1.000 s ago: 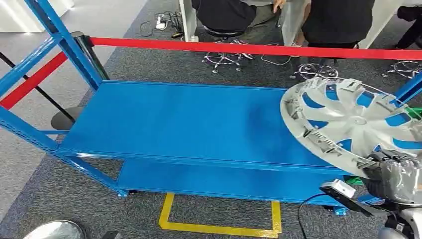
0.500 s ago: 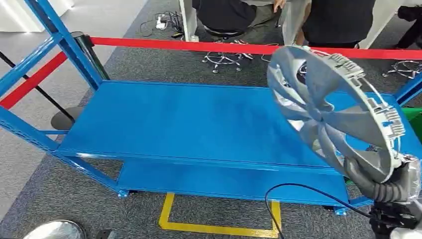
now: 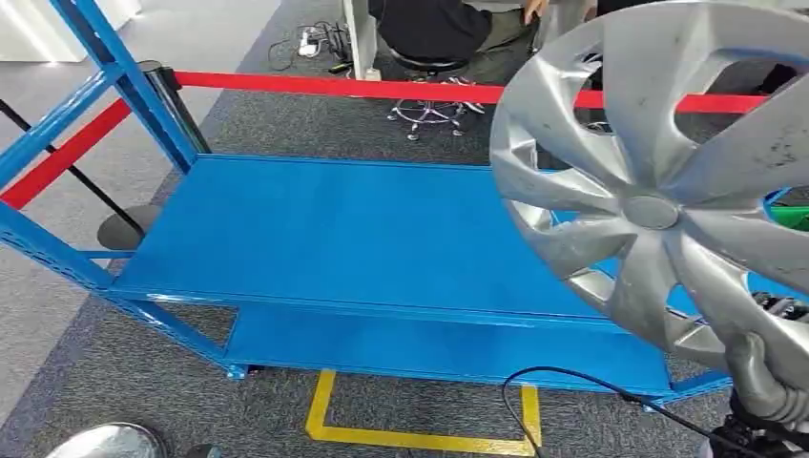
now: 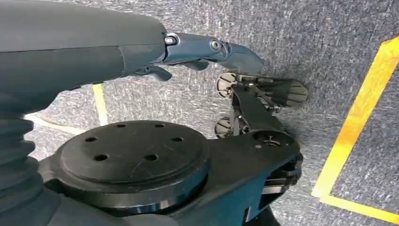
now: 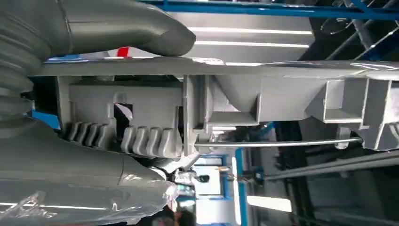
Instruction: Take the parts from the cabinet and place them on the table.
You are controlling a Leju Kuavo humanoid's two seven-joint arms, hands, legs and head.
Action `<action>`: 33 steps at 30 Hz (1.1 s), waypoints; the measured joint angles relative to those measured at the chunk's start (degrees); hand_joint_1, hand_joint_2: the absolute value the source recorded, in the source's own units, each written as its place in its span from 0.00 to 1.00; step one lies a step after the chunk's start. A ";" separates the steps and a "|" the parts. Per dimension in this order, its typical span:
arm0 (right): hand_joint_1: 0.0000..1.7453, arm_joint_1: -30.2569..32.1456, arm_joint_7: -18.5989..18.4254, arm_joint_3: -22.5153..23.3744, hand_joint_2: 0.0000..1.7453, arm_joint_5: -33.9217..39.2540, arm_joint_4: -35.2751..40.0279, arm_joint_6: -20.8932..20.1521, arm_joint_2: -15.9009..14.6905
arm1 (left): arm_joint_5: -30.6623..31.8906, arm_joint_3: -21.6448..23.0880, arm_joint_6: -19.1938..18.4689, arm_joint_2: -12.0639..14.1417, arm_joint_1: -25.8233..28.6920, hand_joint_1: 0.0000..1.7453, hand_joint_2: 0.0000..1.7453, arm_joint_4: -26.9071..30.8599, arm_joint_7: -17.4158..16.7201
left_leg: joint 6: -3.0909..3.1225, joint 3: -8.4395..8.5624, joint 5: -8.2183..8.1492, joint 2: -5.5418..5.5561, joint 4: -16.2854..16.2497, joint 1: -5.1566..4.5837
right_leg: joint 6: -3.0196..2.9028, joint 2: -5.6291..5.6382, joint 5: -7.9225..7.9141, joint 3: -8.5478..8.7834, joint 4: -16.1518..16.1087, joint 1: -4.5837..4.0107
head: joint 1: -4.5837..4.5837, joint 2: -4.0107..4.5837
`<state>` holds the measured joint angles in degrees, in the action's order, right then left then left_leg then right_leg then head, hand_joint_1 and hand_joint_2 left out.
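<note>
The right hand (image 3: pixel 768 377) is seen at the lower right of the head view, closed on the lower rim of a silver hubcap (image 3: pixel 658 181); the grip is confirmed in the right wrist view, where the thick grey thumb (image 5: pixel 127 26) is laid on one face of the rim and the hand's ribbed cover is pressed against the other face, with the rim's moulded clips (image 5: pixel 141 139) caught between them. The hubcap is held raised above the hand and tilted, its outer spoked face turned toward the head camera, clear of the shelf surface behind it. A black cable (image 3: pixel 572 382) is looped just beside the hand, toward the robot's left. The left hand (image 4: pixel 211 52) is shown in the left wrist view over grey carpet (image 4: pixel 329 28), its dark fingers extended together with nothing between them; whether the fingers are spread cannot be told. A yellow floor marking (image 3: pixel 420 434) is laid on the carpet to the left of the right hand. Beyond the right hand, the blue cabinet (image 3: pixel 363 239) is presented with a flat upper shelf and a lower shelf beneath it, and blue uprights at the far left. A red barrier tape (image 3: pixel 334 86) is stretched behind the cabinet. Farther still, seated persons (image 3: pixel 429 24) and chair bases (image 3: pixel 429 110) are visible.
</note>
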<state>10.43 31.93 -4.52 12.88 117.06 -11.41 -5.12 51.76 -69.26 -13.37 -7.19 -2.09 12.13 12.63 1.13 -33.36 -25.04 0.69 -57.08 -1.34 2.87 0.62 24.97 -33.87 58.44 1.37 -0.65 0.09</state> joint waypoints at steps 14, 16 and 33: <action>1.00 0.71 1.34 -0.68 1.00 -3.92 3.46 2.01 0.81 | 1.12 -0.09 -1.01 0.07 -0.16 0.00 1.00 0.02 0.52 | -1.10 -0.62 2.07 -0.51 0.48 1.11 | 0.63 0.18 2.66 4.00 0.36 -0.15 | 0.39 0.00; 1.00 0.67 1.44 -0.70 1.00 -4.12 3.50 2.27 0.90 | 1.18 -0.09 -1.01 0.09 -0.15 0.00 1.00 0.02 0.52 | -1.79 -0.87 2.71 -0.47 0.42 1.20 | -0.18 0.26 2.81 3.30 0.53 -0.22 | 0.30 0.00; 1.00 0.64 2.58 -1.07 1.00 -9.80 3.94 4.22 0.90 | 1.79 -0.55 -2.47 -0.02 -0.40 0.00 1.00 0.00 -0.92 | -0.57 5.49 -3.13 -0.61 2.01 0.87 | 0.03 -0.03 -5.10 -3.81 -0.34 -0.62 | -0.11 0.00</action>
<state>11.07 34.51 -5.60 3.08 121.00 -7.19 -4.22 53.55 -69.81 -15.85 -7.21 -2.49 12.13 11.72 0.56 -27.86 -28.17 0.08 -55.06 -0.47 2.89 0.59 19.87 -37.68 58.10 0.75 -0.77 0.09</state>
